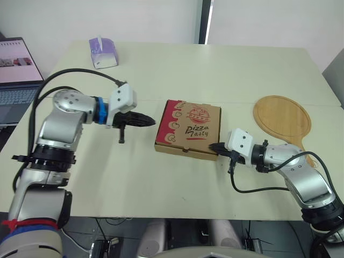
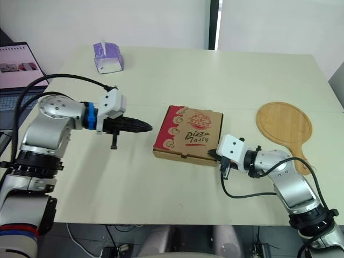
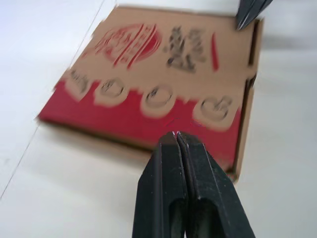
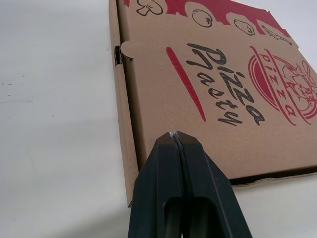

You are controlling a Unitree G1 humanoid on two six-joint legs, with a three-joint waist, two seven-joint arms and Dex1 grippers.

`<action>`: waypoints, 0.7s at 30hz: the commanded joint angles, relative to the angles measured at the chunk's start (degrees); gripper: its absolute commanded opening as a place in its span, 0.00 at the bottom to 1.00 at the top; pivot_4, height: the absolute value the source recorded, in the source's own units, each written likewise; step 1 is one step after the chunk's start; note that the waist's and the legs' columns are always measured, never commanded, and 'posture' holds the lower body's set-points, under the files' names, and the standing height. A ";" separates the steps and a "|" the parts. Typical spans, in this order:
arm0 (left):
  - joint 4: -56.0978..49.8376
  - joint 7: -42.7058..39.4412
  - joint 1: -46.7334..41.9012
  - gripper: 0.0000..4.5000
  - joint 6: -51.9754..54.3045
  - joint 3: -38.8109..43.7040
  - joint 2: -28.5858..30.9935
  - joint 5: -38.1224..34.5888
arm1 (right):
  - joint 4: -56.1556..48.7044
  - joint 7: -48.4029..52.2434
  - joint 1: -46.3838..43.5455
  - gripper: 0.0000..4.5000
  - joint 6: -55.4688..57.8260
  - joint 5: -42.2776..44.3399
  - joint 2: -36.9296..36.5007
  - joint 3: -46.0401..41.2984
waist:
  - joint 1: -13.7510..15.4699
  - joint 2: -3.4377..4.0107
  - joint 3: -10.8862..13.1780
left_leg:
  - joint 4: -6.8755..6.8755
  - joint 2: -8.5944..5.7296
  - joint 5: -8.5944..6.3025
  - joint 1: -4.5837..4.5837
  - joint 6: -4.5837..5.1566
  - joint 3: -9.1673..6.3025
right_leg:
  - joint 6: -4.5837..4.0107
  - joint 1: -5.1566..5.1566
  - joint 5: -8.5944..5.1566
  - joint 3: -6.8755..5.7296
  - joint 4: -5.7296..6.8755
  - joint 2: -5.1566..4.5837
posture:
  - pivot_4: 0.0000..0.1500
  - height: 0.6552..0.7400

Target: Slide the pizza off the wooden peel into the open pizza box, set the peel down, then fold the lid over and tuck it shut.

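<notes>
Cream counter (image 1: 226, 70) is carrying a shut pizza box (image 1: 188, 129) at its middle, with both claws sitting close beside it.
The cardboard box is lying flat with its printed lid folded down. The wooden peel (image 1: 282, 117) is resting on the counter at the box's 3 o'clock, apart from it, its handle pointing toward 5 o'clock. A laptop (image 1: 16, 75) is standing open beyond the counter's 10 o'clock edge, and a purple tissue box (image 1: 102, 52) is sitting at 11 o'clock. The left claw (image 1: 150, 121) is hovering just off the box's 9 o'clock side, fingers pressed together and gripping nothing. The right claw (image 1: 215, 146) is pointing at the box's 5 o'clock corner, fingers likewise pressed together and empty. Whether its tip is touching the cardboard, I cannot tell.
</notes>
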 commanded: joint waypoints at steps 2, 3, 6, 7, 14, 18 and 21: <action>0.31 0.81 2.63 0.00 -3.95 -0.26 0.31 2.14 | -1.15 0.38 -0.48 0.01 -1.01 -0.22 -0.22 -0.23 | 0.16 0.00 0.00 | 0.01 0.00 0.00 -0.01 0.00 -0.01 | 0.00 0.00 0.00 -0.01 -0.01 -0.01 | 1.00 0.82; -0.29 1.40 3.18 0.00 -3.63 -0.60 -0.62 2.15 | -1.22 0.44 -0.57 0.01 -0.89 -0.17 -0.18 -0.19 | 0.20 0.00 0.00 | 0.02 0.00 0.00 -0.03 0.00 -0.03 | 0.00 0.00 0.00 -0.02 -0.01 -0.01 | 1.00 0.82; -0.99 2.35 4.12 0.00 -3.73 -1.82 -2.89 3.02 | -1.38 0.49 -0.75 0.01 -0.64 -0.06 -0.09 -0.17 | 0.41 -0.01 0.00 | 0.06 -0.01 0.00 -0.05 0.01 -0.04 | 0.00 0.01 0.00 -0.04 -0.01 -0.02 | 1.00 0.82; -1.03 2.48 4.36 0.00 -4.01 -2.31 -3.49 3.43 | -1.43 0.54 -0.75 0.01 -0.63 -0.02 -0.12 -0.19 | 0.38 -0.01 0.00 | 0.08 -0.01 -0.01 -0.05 0.01 -0.05 | 0.00 0.01 0.00 -0.04 -0.01 -0.02 | 1.00 0.82; -0.72 4.30 5.10 0.00 -4.44 -4.24 -6.81 5.27 | -1.95 0.55 -0.75 0.01 -0.18 0.24 0.00 -0.06 | 0.16 -0.01 0.00 | 0.08 -0.01 -0.01 -0.04 0.02 -0.03 | 0.00 0.00 0.00 -0.03 0.03 -0.02 | 1.00 0.82; -1.63 5.02 5.97 0.00 -3.58 -3.86 -7.80 5.23 | -2.05 0.48 -0.72 0.01 0.00 0.30 0.22 0.21 | 0.36 -0.01 0.00 | 0.10 -0.01 -0.01 -0.05 0.03 -0.04 | 0.00 0.01 0.00 -0.03 0.02 -0.02 | 1.00 0.82; -4.24 5.59 6.65 0.00 -1.23 -2.38 -8.06 3.50 | -1.82 0.51 -0.61 0.01 -0.23 0.05 0.30 0.49 | 0.33 -0.01 0.00 | 0.11 -0.01 -0.02 -0.05 0.03 -0.04 | 0.00 0.01 0.00 -0.03 0.02 -0.03 | 1.00 0.82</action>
